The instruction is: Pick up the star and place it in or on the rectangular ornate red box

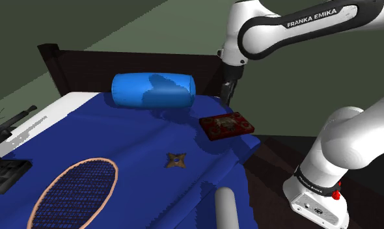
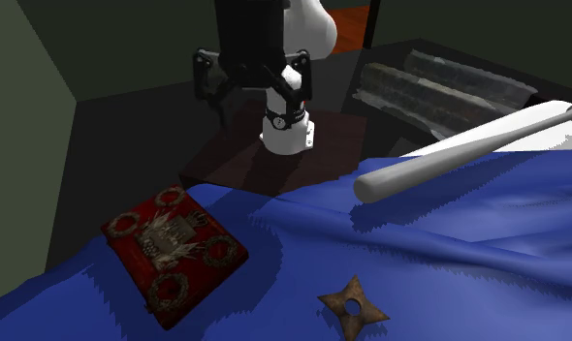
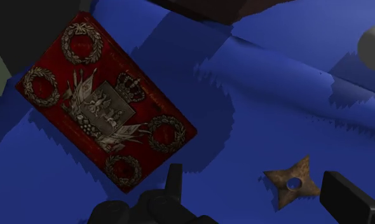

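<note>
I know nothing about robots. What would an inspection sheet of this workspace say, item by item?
Surface: rumpled blue cloth covering the top.
Job's things: brown four-pointed star lies flat on the cloth; red box with wreath ornaments lies flat near the cloth's edge, apart from the star.
Clutter: blue cylinder cushion, racket, pale bat, dark items at the shoulder view's left edge.
Grippers: black fingers open, holding nothing, raised above the cloth beside the box.
Cables: nothing seen.
Surroundings: dark headboard behind the cushion; dim greenish wall.
</note>
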Robot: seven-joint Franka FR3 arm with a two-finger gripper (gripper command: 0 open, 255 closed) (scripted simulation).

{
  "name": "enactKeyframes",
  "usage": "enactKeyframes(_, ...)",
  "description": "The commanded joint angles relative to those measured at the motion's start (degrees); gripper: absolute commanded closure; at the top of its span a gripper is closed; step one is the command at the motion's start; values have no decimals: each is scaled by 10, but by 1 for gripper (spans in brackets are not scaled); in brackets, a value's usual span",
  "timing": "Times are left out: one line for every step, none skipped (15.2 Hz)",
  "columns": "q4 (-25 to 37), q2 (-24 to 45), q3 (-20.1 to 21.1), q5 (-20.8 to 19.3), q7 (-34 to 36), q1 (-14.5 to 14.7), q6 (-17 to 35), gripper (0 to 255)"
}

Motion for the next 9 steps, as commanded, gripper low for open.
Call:
enactKeyframes(-2,34,10,3,-4,9,36,0)
enactKeyframes(-1,53,15,4,-7,13,53,0)
enactKeyframes(0,71,19,4,-9,17,70,0)
enactKeyframes(2,91,24,4,-11,20,87,0)
enactKeyframes(5,110,29,3,-13,24,104,0)
enactKeyframes(8,130,34,2,-15,27,120,0)
enactKeyframes(12,149,39,1,-16,30,135,0)
enactKeyframes(16,170,44,-1,-17,33,150,0)
enactKeyframes(21,190,48,-4,-18,36,165,0)
